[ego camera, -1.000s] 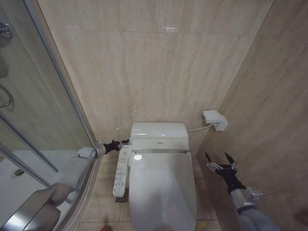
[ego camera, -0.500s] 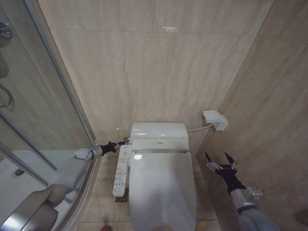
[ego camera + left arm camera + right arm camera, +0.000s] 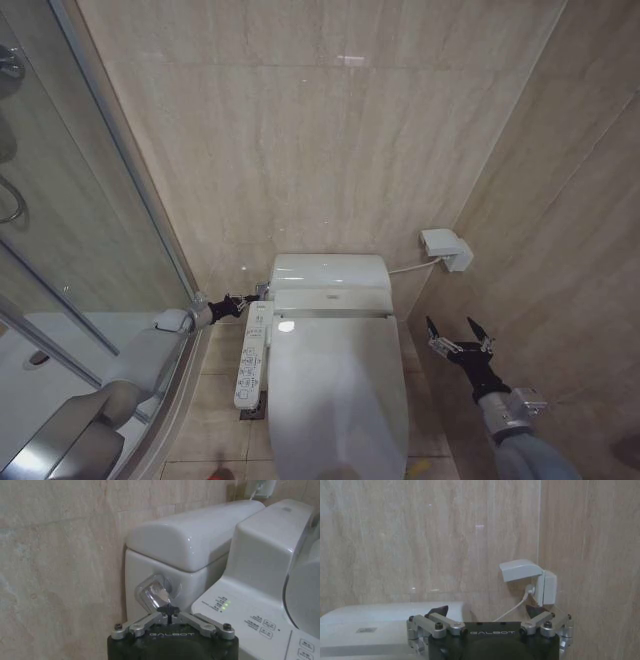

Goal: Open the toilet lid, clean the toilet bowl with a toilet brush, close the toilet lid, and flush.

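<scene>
The toilet lid point(image 3: 338, 395) lies shut and flat, hiding the toilet bowl beneath it. The toilet brush is out of view. My left gripper point(image 3: 243, 298) sits at the left side of the white tank point(image 3: 330, 272). In the left wrist view its fingers point(image 3: 168, 610) meet in a shut point right in front of the chrome flush lever point(image 3: 154, 593); whether they touch it I cannot tell. To the right of the toilet, near the side wall, my right gripper point(image 3: 460, 335) hangs open, holding nothing, and also appears as my right gripper point(image 3: 485, 612) in its wrist view.
A white button panel point(image 3: 254, 356) runs along the toilet's left side. The glass shower screen point(image 3: 90, 230) stands close on the left. A white socket cover point(image 3: 446, 249) with a cable is on the side wall at the right. Tiled walls close in behind and right.
My left gripper has drawn back a little to the left from the tank's side. The right arm and the lid have not moved.
</scene>
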